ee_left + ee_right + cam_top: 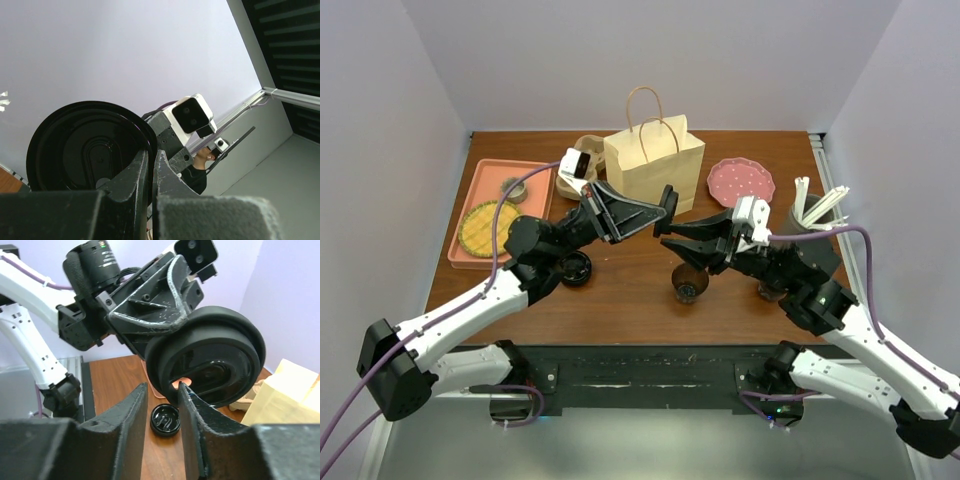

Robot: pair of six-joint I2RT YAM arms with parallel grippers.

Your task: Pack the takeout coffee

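While our left gripper (666,206) pinches the lid (210,360) before the paper bag (655,170), our narrow, empty right gripper (162,388) flanks it, presumably for handover.

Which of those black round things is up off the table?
The black lid, pinched on edge by the left gripper, in mid-air in front of the paper bag. The smaller black one sits on the table.

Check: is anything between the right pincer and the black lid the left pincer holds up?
Nothing visible does. The right pincer, jaws open, sits right at the lower edge of the black lid; the left pincer pinches its rim.
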